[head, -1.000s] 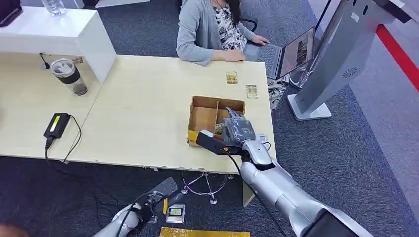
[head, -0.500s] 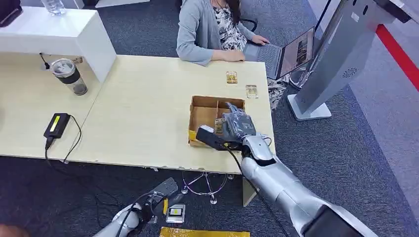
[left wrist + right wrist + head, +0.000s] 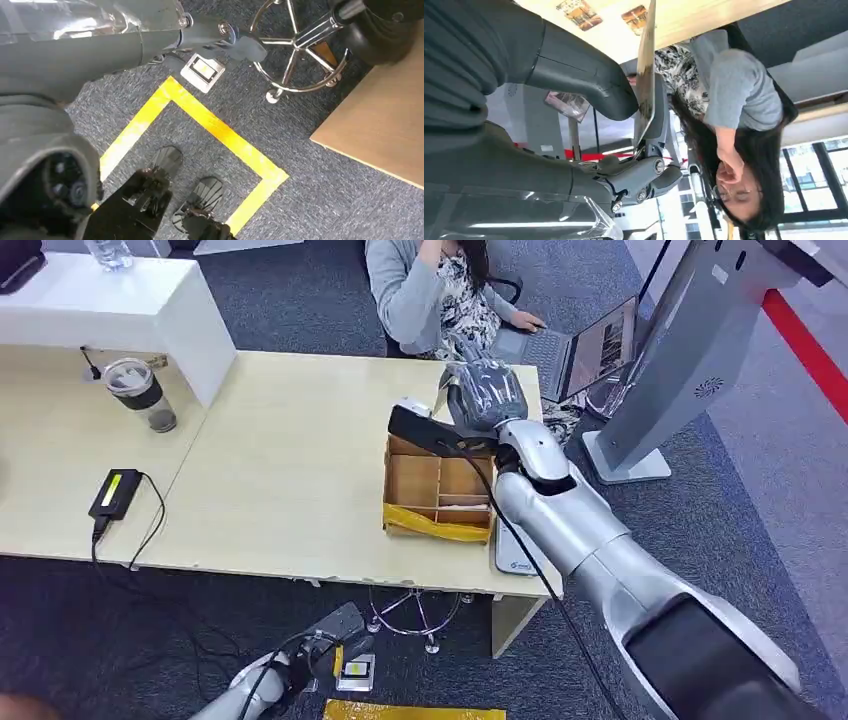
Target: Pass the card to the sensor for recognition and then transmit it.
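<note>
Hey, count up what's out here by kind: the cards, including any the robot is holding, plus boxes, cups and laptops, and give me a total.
Cards: 3, one card in the right hand, two cards flat on the table
Box: 1
Cup: 1
Laptop: 1
Total: 6

1. One card (image 3: pixel 645 65) pinched in the right robot hand (image 3: pixel 483 392).
2. Two more cards (image 3: pixel 579 12) lying flat on the desk (image 3: pixel 290 470).
3. One cardboard box (image 3: pixel 438 490).
4. One laptop (image 3: pixel 590 348).
5. One tumbler (image 3: pixel 140 395).
6. One person (image 3: pixel 430 290).
</note>
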You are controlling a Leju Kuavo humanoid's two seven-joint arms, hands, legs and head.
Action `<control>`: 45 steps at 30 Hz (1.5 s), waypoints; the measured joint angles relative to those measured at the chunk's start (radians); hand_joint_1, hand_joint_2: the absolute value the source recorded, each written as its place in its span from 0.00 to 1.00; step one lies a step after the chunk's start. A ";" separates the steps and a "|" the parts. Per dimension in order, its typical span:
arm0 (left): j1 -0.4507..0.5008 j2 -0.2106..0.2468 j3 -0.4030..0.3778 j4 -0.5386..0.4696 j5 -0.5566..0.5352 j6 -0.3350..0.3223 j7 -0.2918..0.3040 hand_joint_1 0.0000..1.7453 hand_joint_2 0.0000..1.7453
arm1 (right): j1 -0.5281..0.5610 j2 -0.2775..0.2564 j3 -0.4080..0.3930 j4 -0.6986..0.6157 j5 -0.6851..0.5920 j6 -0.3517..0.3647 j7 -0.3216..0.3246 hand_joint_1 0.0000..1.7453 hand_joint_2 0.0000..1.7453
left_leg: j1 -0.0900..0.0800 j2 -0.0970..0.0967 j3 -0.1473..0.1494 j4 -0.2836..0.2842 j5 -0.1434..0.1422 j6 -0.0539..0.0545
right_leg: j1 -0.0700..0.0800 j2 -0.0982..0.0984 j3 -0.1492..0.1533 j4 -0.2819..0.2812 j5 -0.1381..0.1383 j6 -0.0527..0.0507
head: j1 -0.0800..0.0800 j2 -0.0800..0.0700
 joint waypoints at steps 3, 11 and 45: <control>-0.001 0.000 0.000 0.004 0.000 0.000 0.000 0.00 0.00 | -0.005 0.011 -0.006 -0.005 0.000 0.030 -0.001 1.00 1.00 | 0.000 0.000 0.000 0.000 0.000 0.000 | 0.000 0.000 0.000 0.000 0.000 0.000 | 0.000 0.000; -0.006 -0.005 0.001 0.004 0.001 -0.011 0.013 0.00 0.00 | -0.011 0.067 -0.006 0.029 0.000 0.090 0.021 1.00 1.00 | 0.000 0.000 0.000 0.000 0.000 0.000 | 0.000 0.000 0.000 0.000 0.000 0.000 | 0.000 0.000; -0.017 -0.019 0.002 0.013 -0.004 -0.011 0.027 0.00 0.00 | -0.069 0.156 0.003 0.199 0.018 0.156 0.068 0.00 1.00 | 0.000 0.000 0.000 0.000 0.000 0.000 | 0.000 0.000 0.000 0.000 0.000 0.000 | 0.000 0.000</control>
